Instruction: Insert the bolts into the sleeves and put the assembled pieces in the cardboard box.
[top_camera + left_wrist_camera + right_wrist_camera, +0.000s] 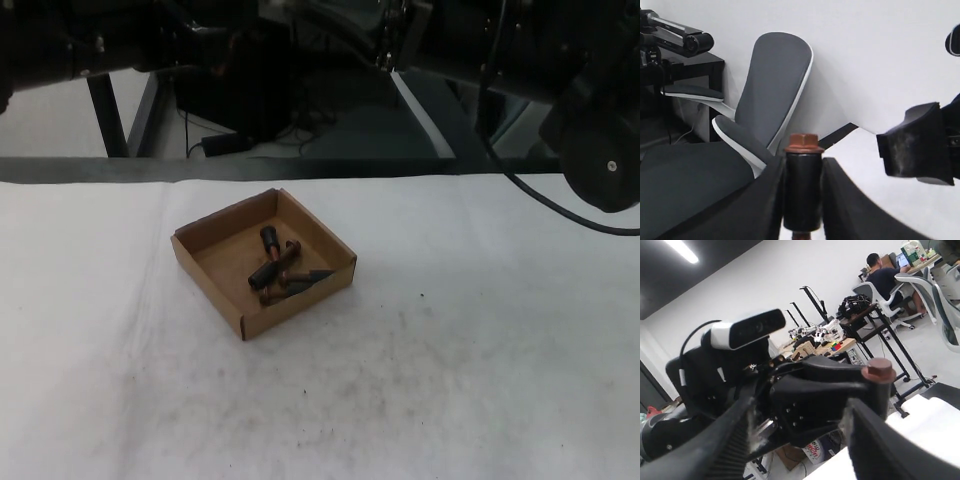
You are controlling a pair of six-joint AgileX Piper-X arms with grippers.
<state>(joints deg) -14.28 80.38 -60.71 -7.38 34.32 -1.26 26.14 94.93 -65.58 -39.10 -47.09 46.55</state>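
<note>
My left gripper (801,197) is shut on a black sleeve (801,185), held upright in the air with the rust-brown bolt head (802,141) sticking out of its upper end. The right gripper (805,450) is open, its two dark fingers (725,445) spread wide with nothing between them. It faces the left gripper and the bolt head (877,369) at close range. One of its fingers (914,150) hangs beside the sleeve, apart from it. The cardboard box (205,240) sits mid-bench with several dark bolt-and-sleeve pieces (278,270) lying inside.
White cloth (450,380) covers the bench around the box. A dark arm joint (600,150) with a cable hangs at the upper right. Beyond the bench stand an office chair (775,90) and dark tables.
</note>
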